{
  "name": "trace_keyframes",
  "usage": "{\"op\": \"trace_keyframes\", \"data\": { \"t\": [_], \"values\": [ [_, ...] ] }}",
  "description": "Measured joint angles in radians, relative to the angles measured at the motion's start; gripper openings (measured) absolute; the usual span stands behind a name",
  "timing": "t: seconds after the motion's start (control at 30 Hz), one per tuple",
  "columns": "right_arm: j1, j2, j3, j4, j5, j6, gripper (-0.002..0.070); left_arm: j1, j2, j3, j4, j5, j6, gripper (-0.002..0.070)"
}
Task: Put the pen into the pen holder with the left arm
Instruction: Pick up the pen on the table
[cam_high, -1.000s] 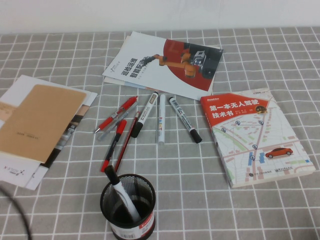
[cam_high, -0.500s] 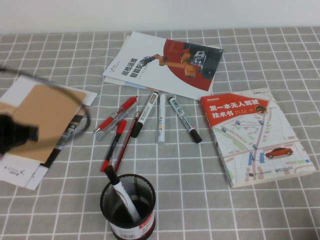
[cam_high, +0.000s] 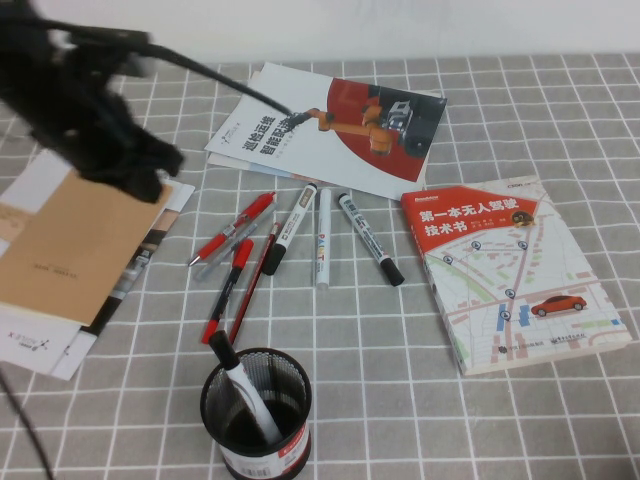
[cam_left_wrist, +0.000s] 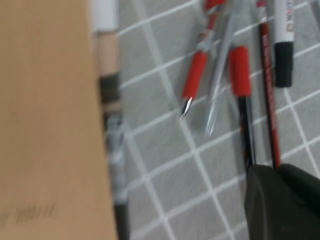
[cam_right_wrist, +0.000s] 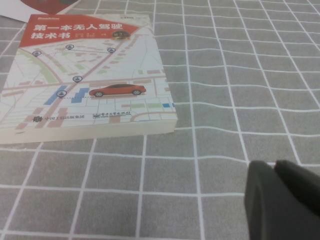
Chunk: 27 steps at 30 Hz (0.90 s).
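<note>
The red pen (cam_high: 235, 226) lies slanted on the checked cloth at the left of a row of pens, beside a clear grey pen (cam_high: 218, 252). It also shows in the left wrist view (cam_left_wrist: 195, 75). The black mesh pen holder (cam_high: 290, 385) stands at the front with a white marker (cam_high: 243, 388) in it. My left gripper (cam_high: 135, 178) hangs blurred over the brown notebook, left of the pens, shut and empty; it also shows in its own wrist view (cam_left_wrist: 277, 167). My right gripper (cam_right_wrist: 274, 164) is shut and empty above bare cloth, out of the high view.
A red-capped black pen (cam_high: 226, 288), a thin dark red pen (cam_high: 254, 285) and three markers (cam_high: 322, 238) lie by the red pen. A brown notebook (cam_high: 70, 250) on papers lies left, a magazine (cam_high: 330, 125) behind, a map book (cam_high: 510, 270) right.
My left arm has swung in from the lower left edge and up to the upper left, over the brown notebook. The pens and the holder have not moved.
</note>
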<state>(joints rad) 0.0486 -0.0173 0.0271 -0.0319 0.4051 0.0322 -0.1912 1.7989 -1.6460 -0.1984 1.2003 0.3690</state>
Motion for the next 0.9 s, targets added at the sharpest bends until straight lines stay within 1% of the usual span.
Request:
{"op": "trace_keyframes", "data": {
  "t": [0.2, 0.37, 0.67, 0.83, 0.9],
  "values": [
    [0.0, 0.0, 0.0, 0.0, 0.0, 0.0, -0.0015, -0.067, 0.202, -0.214, 0.0, 0.024, 0.049, -0.0001],
    [0.0, 0.0, 0.0, 0.0, 0.0, 0.0, -0.0015, -0.099, 0.319, -0.318, 0.0, 0.026, 0.06, -0.0001],
    [0.0, 0.0, 0.0, 0.0, 0.0, 0.0, -0.0015, -0.145, 0.426, -0.356, 0.041, 0.029, 0.096, -0.0001],
    [0.0, 0.0, 0.0, 0.0, 0.0, 0.0, -0.0015, -0.151, 0.44, -0.36, 0.051, 0.029, 0.117, 0.0],
    [0.0, 0.0, 0.0, 0.0, 0.0, 0.0, -0.0015, -0.151, 0.446, -0.366, 0.063, 0.029, 0.132, 0.0016]
  ]
}}
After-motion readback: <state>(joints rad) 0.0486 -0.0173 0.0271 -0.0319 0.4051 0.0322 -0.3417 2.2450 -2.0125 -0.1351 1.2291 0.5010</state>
